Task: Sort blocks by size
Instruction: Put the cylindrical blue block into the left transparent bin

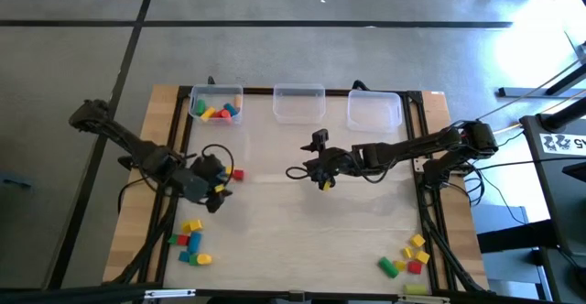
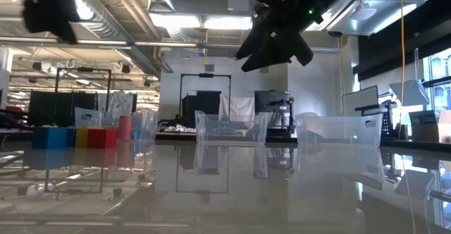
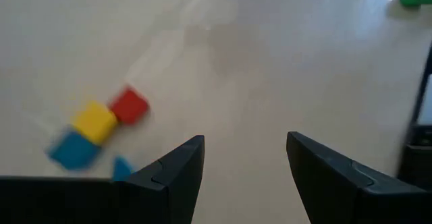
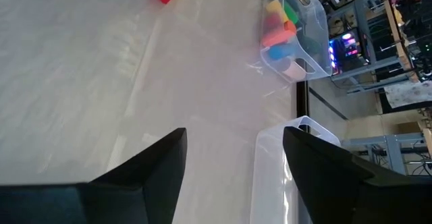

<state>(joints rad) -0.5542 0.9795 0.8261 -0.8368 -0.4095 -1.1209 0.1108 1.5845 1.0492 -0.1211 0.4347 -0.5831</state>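
The blocks lie in groups: several in the far-left clear bin [image 1: 216,110], also in the right wrist view [image 4: 287,21]; a group at the near left [image 1: 189,243]; a group at the near right [image 1: 407,256]. A red cube [image 1: 238,174] lies against a yellow block at mid-left. My left gripper [image 1: 218,194] hangs just beside it, open and empty [image 3: 244,143]; red [image 3: 128,106], yellow [image 3: 94,121] and blue [image 3: 71,148] blocks lie to one side of its fingers. My right gripper [image 1: 322,178] is open and empty [image 4: 233,133], raised above the table's middle [image 2: 275,47].
Two empty clear bins stand at the far edge, middle [image 1: 299,103] and right [image 1: 374,110]. Bare tabletop [image 1: 302,231] lies between the two near groups of blocks. Cables trail from both arms over the table.
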